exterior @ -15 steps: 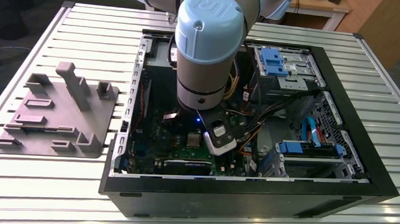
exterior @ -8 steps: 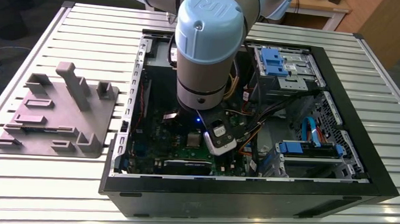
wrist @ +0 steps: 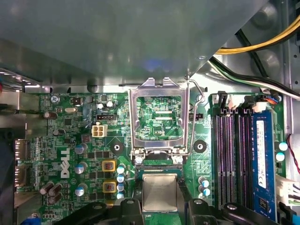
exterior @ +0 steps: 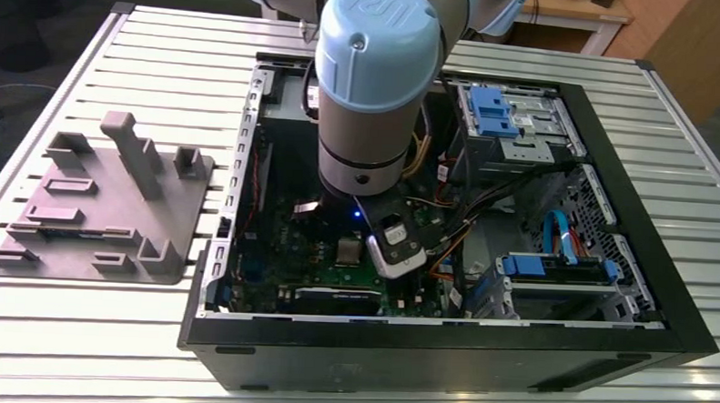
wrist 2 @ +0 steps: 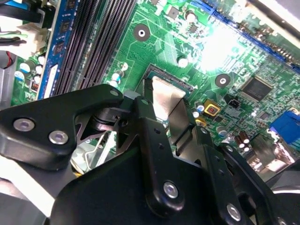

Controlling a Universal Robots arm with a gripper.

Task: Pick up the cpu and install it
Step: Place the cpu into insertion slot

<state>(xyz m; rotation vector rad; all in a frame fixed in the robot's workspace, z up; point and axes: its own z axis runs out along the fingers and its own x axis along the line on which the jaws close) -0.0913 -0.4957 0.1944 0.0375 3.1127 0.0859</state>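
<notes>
The cpu (wrist: 160, 192), a small silvery square chip, lies low over the socket of the green motherboard (wrist: 70, 140). My gripper (wrist: 160, 199) is shut on the cpu, its black fingers (wrist: 130, 206) pressed to two opposite edges. In the second wrist view the cpu (wrist 2: 164, 93) shows between the fingers (wrist 2: 146, 117), right above the socket opening; I cannot tell whether it is fully seated. The metal socket frame (wrist: 132, 122) stands flipped up and open beside it. In the exterior view the gripper (exterior: 353, 253) is deep inside the open computer case, with the cpu (exterior: 350, 247) under it.
Memory slots (wrist: 234, 150) and a blue memory stick (wrist: 262, 159) run beside the socket. Yellow and black cables (wrist: 262, 44) hang near the case wall. Metal drive cages (exterior: 498, 112) with blue latches stand at the case's right side. A grey moulded fixture plate (exterior: 93, 208) lies on the slatted table at the exterior view's left.
</notes>
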